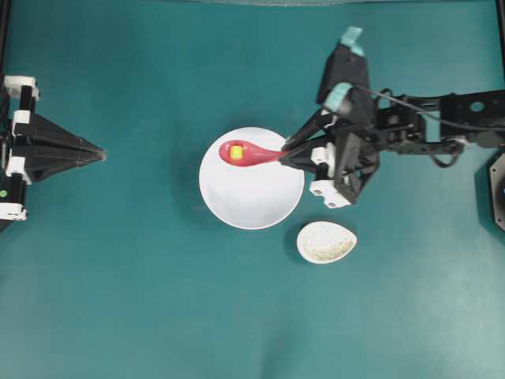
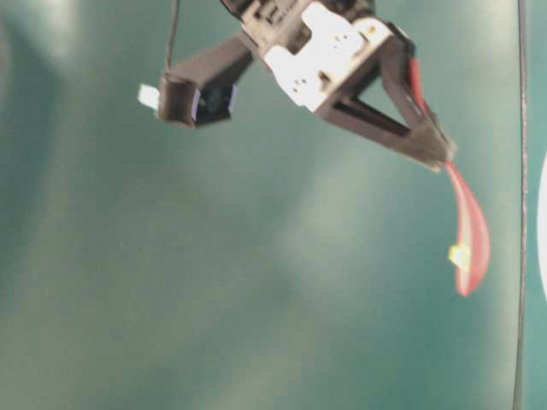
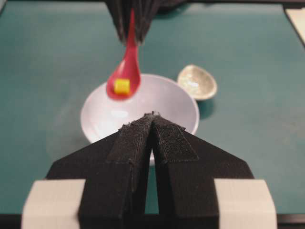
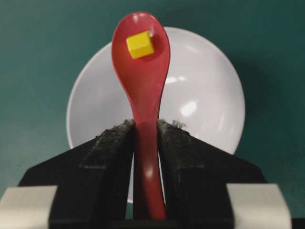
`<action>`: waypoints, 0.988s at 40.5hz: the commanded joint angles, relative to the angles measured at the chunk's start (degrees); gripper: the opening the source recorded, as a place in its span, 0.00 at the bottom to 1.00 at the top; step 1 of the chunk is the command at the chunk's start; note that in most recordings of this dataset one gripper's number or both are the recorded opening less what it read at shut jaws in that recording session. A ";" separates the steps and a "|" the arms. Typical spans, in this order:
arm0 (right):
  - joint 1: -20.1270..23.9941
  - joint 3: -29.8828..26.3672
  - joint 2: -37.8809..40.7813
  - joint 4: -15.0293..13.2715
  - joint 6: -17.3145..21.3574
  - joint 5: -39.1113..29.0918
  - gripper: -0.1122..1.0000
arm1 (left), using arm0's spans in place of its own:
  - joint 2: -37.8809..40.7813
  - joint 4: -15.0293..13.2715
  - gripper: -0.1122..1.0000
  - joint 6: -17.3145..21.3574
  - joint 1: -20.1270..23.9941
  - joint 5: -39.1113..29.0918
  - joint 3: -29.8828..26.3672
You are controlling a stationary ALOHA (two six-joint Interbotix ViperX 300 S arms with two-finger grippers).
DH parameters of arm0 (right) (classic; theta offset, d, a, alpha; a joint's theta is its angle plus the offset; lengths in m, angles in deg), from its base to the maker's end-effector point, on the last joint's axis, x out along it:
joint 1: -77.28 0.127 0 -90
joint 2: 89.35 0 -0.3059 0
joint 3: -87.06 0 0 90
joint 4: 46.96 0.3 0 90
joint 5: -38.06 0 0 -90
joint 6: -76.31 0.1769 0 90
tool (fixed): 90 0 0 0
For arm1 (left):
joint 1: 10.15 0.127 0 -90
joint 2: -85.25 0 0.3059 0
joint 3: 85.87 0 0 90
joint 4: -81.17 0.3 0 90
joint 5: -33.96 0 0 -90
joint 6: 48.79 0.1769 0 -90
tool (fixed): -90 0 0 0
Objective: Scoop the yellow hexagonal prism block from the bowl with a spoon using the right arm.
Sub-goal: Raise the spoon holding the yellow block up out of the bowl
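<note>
The pink-red spoon hangs over the white bowl, its handle clamped between the fingers of my right gripper. The tiny yellow hexagonal prism block lies inside the spoon's scoop. In the right wrist view the spoon points away from my right gripper, with the block near its tip and the bowl underneath. From the left wrist view the spoon and block hover above the bowl. My left gripper rests shut at the far left, tips together.
A small speckled off-white oval dish sits on the teal table just right of and nearer than the bowl. The right arm stretches in from the right edge. In the table-level view the spoon hangs below the right gripper.
</note>
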 commanded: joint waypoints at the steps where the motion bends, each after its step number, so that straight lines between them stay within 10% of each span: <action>1: 0.18 0.44 -3.78 -0.09 -0.18 0.53 0.31 | 0.26 0.18 0.09 -0.09 0.09 0.18 -1.32; 40: 0.09 1.41 -8.44 -0.35 -0.35 0.35 0.31 | 0.26 0.18 0.09 0.18 0.09 0.18 -1.32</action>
